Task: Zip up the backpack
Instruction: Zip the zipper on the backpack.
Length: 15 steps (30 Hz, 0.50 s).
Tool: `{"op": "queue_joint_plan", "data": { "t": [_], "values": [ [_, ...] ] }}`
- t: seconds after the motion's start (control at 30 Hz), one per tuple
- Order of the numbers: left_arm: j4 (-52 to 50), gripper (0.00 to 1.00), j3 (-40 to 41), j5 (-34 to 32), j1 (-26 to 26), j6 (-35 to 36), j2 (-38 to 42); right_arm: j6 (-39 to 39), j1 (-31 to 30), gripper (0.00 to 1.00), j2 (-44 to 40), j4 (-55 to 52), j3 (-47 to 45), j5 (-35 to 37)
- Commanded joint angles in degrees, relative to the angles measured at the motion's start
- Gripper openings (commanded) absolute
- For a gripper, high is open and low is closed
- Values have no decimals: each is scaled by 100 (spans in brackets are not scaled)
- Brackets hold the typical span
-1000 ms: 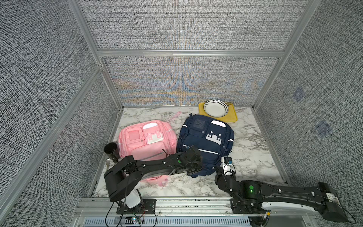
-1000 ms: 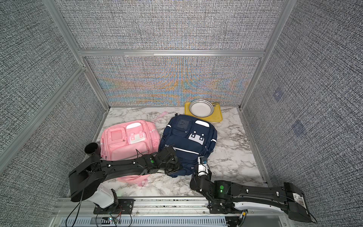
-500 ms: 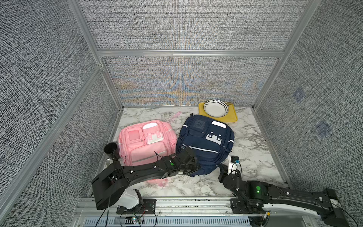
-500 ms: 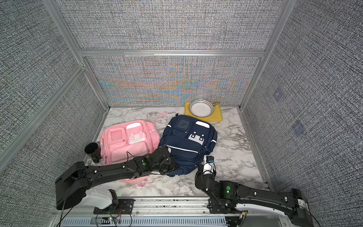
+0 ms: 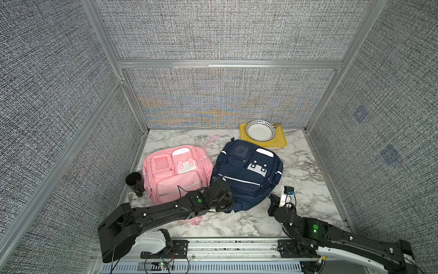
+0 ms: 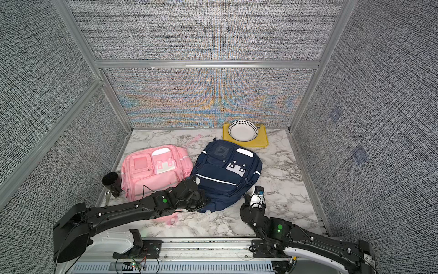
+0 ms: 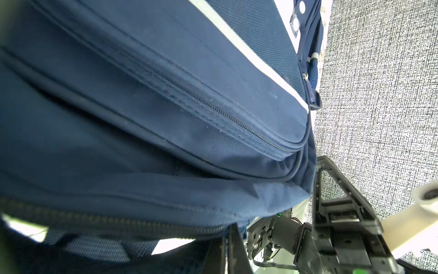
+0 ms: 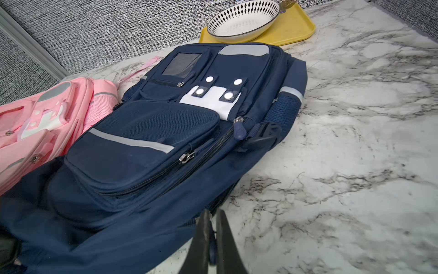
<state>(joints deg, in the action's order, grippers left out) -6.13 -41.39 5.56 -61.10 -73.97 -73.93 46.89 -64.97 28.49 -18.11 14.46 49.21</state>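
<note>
- Grey woven walls stand around a white marble table.
- The navy backpack lies flat on it, front side up.
- Its long side runs from the two grippers out to the yellow tray. The bottom end is by the fingers. The top end points away from them, at the back wall.
- The bag is dark blue. A pale stripe crosses its big front pocket. Higher up it has a white patch with four round snaps and a small see-through pocket. One side has a net pocket and a black buckle.
- A blue zip pull hangs on that side, past the right fingers.
- The left gripper has its fingers together, tight against the bag's bottom hem. I cannot tell if cloth is pinched.
- The right gripper has its fingers squeezed on a small blue tab at the bag's near corner.
- A pink backpack lies just beside the blue one, on the left gripper's side.
- The tray holds a white bowl with black diamonds on its rim.
- A black cup stands to the left of the pink bag.
</note>
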Motion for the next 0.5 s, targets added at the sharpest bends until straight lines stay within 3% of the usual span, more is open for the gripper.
{"op": "queue_joint_plan", "data": {
  "t": [0.0,0.47],
  "values": [
    [-166,0,8,-251,20,-31,80,-416,236,0,-85,141,-59,62],
    [-564,0,69,-551,63,-47,904,-1597,2065,0,68,1015,-53,-1586]
  ]
}}
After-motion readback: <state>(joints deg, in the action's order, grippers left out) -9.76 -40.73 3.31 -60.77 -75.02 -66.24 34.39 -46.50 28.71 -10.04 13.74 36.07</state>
